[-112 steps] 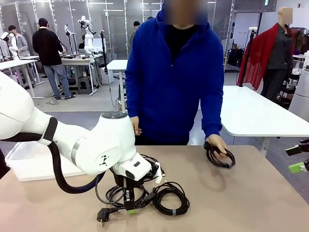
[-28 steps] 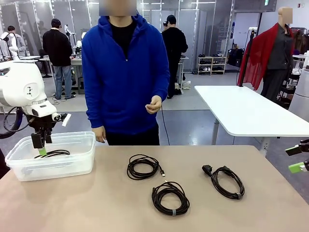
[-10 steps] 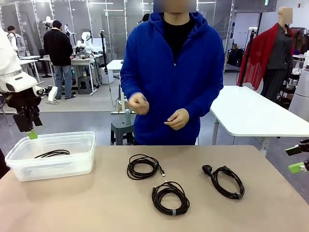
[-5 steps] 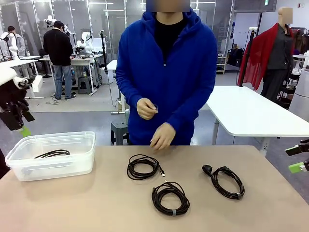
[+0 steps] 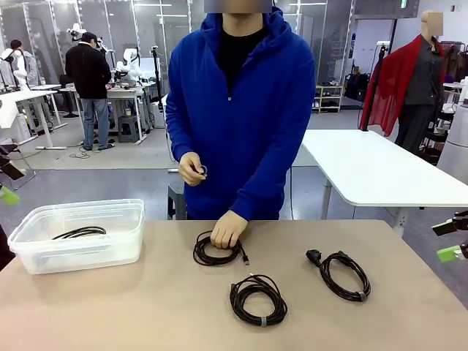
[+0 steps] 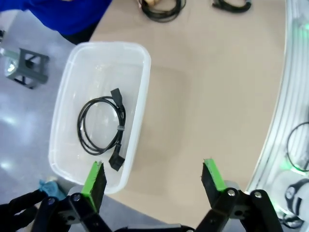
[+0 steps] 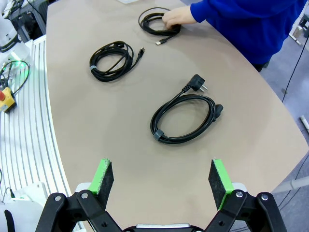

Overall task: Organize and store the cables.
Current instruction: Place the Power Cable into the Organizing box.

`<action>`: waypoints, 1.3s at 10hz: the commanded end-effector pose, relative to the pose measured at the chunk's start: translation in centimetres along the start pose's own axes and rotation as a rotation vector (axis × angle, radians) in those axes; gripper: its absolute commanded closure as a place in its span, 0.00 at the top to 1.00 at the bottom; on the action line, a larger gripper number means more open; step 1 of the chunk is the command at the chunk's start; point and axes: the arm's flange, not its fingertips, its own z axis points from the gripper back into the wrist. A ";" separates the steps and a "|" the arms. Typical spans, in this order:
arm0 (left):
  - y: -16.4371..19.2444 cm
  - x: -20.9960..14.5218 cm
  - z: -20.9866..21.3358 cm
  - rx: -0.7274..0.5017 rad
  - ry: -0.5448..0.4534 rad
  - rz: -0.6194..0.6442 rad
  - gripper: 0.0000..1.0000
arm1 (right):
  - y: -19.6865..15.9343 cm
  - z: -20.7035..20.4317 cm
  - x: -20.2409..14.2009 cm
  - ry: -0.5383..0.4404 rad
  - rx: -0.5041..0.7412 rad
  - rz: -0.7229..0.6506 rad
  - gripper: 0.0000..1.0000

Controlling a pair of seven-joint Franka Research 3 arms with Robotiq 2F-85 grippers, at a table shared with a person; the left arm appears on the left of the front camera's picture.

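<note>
Three cables lie coiled on the tan table: a coil (image 5: 218, 250) (image 7: 159, 22) under the person's hand (image 5: 227, 229), a banded coil (image 5: 258, 300) (image 7: 114, 59) in front, and a plug-ended coil (image 5: 341, 274) (image 7: 185, 119) at the right. Another cable (image 5: 79, 232) (image 6: 102, 126) rests inside the clear bin (image 5: 110, 252) (image 6: 138, 104). My left gripper (image 6: 153, 178) hangs open high above the bin's near side, one of its green pads (image 5: 8, 195) showing at the front view's left edge. My right gripper (image 7: 161, 176) (image 5: 447, 240) stands open off the table's right end, holding nothing.
The person in a blue hoodie stands at the table's far side, the other hand (image 5: 193, 169) held at the waist. A white table (image 5: 380, 172) stands behind on the right. A grey stool (image 6: 28, 67) is on the floor beyond the bin.
My left arm has pulled up and away from the bin to the picture's left edge. The person has stepped left and lowered a hand onto the far coil.
</note>
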 end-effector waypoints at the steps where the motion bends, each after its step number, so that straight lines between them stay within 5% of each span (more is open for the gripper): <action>1: 0.1 0.0 -0.8 0.019 -0.066 -0.016 1.00 | -0.1 0.1 0.1 -0.018 -0.002 0.003 1.00; 10: -2.5 -4.1 2.1 0.092 -0.213 0.173 1.00 | -0.1 0.1 0.1 -0.018 -0.002 0.003 1.00; 13: -3.7 -5.4 3.3 0.227 -0.099 0.322 1.00 | -0.1 0.1 0.1 -0.018 -0.002 0.003 1.00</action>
